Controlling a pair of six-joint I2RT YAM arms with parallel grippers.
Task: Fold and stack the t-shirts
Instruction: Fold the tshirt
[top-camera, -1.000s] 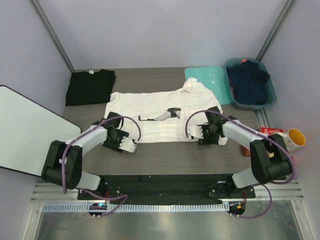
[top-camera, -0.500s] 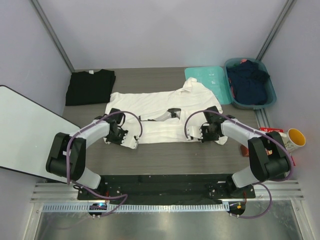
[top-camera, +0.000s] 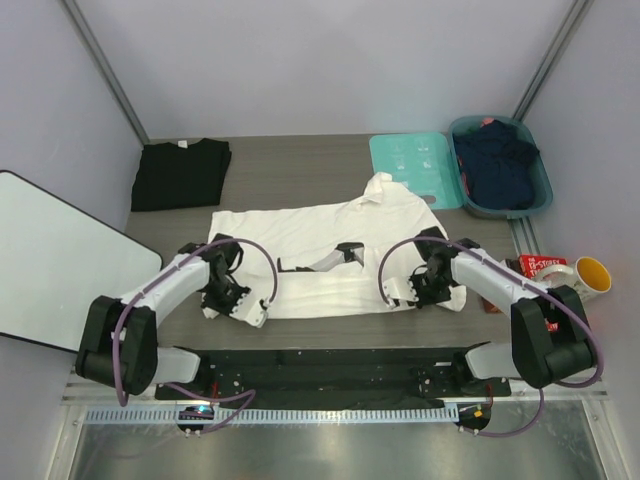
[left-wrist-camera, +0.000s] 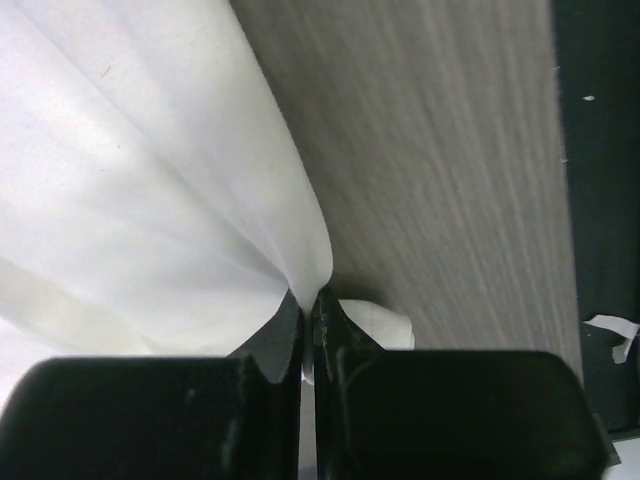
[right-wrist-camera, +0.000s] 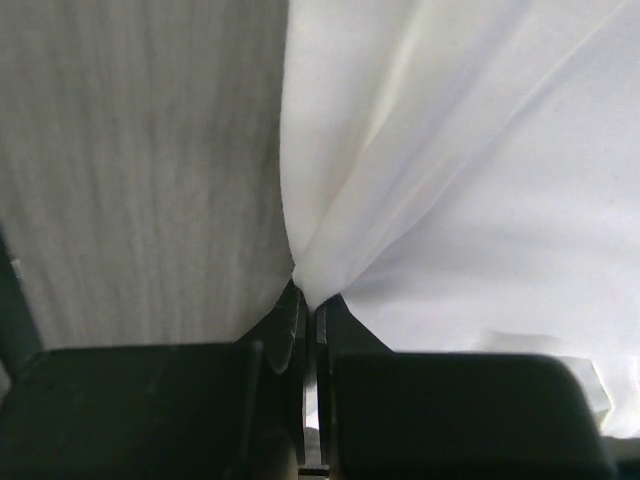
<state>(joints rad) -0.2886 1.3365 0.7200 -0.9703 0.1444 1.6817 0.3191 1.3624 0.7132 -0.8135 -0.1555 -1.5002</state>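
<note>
L gripper (left-wrist-camera: 310, 303) & R gripper (right-wrist-camera: 308, 298) each clamped on white t-shirt (top-camera: 310, 225) near-hem corners, pulling it toward near side of table, prob. to straighten it; black t-shirt (top-camera: 180, 175) lies folded, far left.

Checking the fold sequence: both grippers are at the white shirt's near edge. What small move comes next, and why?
Probably finish the short pull toward the near side of the table to straighten the shirt, then open both grippers to let it go. The left gripper and right gripper are each shut on the near hem of the white t-shirt, which lies spread wide on the table.
</note>
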